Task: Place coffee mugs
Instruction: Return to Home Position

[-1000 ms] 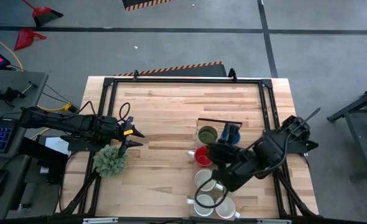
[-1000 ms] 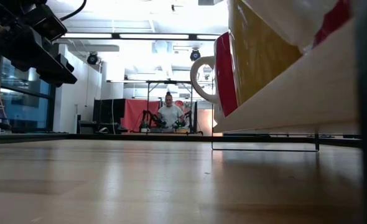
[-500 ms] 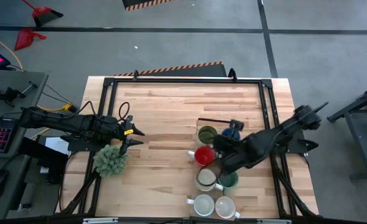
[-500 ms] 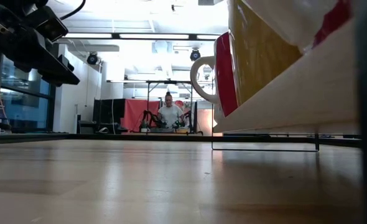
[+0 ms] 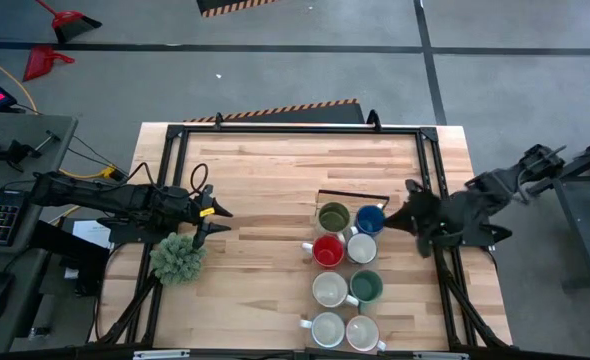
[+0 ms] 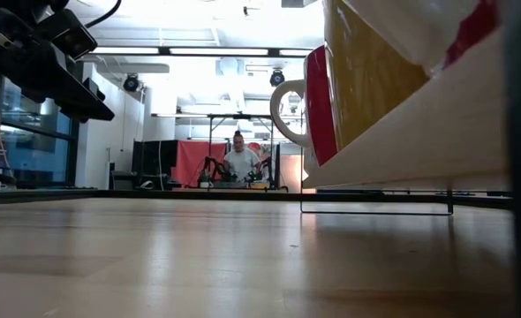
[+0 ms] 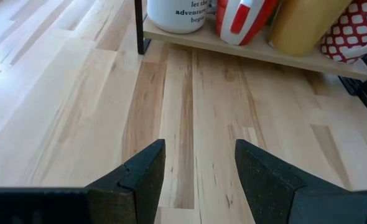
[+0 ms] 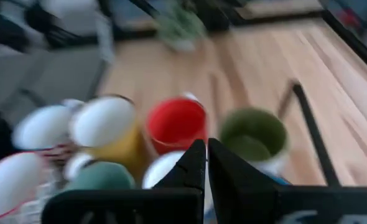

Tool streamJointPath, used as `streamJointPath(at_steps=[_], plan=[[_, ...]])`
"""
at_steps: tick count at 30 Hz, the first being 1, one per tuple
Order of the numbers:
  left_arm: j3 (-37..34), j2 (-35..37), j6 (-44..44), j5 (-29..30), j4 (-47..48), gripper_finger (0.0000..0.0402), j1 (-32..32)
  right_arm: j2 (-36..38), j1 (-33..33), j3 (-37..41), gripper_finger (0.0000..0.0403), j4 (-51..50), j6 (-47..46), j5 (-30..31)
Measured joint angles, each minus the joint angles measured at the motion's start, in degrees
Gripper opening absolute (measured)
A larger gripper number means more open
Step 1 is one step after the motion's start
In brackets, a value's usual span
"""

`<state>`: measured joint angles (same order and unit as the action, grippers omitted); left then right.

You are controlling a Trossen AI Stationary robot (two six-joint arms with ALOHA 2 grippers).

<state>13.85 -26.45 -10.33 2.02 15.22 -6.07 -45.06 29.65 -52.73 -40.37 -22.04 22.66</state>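
Eight mugs stand upright in two rows on a low wooden rack at the table's right: olive green (image 5: 333, 216), blue (image 5: 371, 218), red (image 5: 326, 250), teal (image 5: 366, 287), and several white ones (image 5: 329, 289). My right gripper (image 5: 407, 217) is shut and empty just right of the blue mug, pointing at the mugs; its blurred wrist view shows the red mug (image 8: 176, 124) and olive mug (image 8: 253, 134) ahead of its fingertips (image 8: 206, 155). My left gripper (image 5: 215, 213) hangs open and empty above the table's left part. It faces the rack (image 7: 246, 53).
A bushy green artificial plant (image 5: 178, 257) sits just near-side of my left gripper. A black metal frame (image 5: 353, 195) edges the rack's far side. Bare wood lies between the plant and the mugs. In the low view a person (image 6: 240, 162) stands far behind the table.
My right arm has drawn back from over the near mugs, moving toward the table's right and far edges. The teal and white mugs it covered now show. My left arm has kept still.
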Motion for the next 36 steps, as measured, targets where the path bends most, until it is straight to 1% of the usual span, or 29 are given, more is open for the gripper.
streamJointPath(at_steps=[3, 8, 12, 15, 17, 22, 26, 30, 36], plan=[[0.0, 0.0, 0.0, 0.0, 0.0, 0.0184, 0.0, 8.3, 0.0, 7.9, 0.0, 10.2, 7.4, -5.1], [0.0, 0.0, 0.0, 0.2, 0.0, 0.0184, 0.0, 19.4, 0.0, 21.3, 0.0, 25.1, 19.1, -12.4], [0.0, 0.0, -0.8, 0.2, -0.1, 0.0184, 0.0, 27.0, -0.1, 30.6, 0.0, 34.4, 21.0, -15.3], [0.0, 0.0, -1.6, 0.2, -0.1, 0.0184, 0.0, 30.8, -0.1, 34.8, 0.0, 38.4, 21.0, -17.8], [0.0, 0.0, -1.6, 0.2, -0.1, 0.0184, 0.0, 32.6, -0.1, 36.7, 0.0, 38.4, 21.5, -19.3], [0.0, 0.0, -1.6, 0.2, -0.1, 0.0184, 0.0, 34.8, -0.1, 41.1, 0.0, 38.1, 22.1, -20.1], [0.0, 0.0, -1.6, 0.2, -0.2, 0.0184, 0.0, 35.4, -0.1, 44.7, 0.0, 38.0, 21.9, -20.3], [0.0, 0.0, -1.6, 0.2, -1.1, 0.0184, 0.0, 35.4, -0.1, 46.6, 0.0, 38.6, 21.0, -20.4], [0.0, 0.0, -1.6, 0.2, -1.9, 0.0184, 0.0, 35.4, -0.1, 50.3, 0.0, 42.4, 22.3, -21.1]])
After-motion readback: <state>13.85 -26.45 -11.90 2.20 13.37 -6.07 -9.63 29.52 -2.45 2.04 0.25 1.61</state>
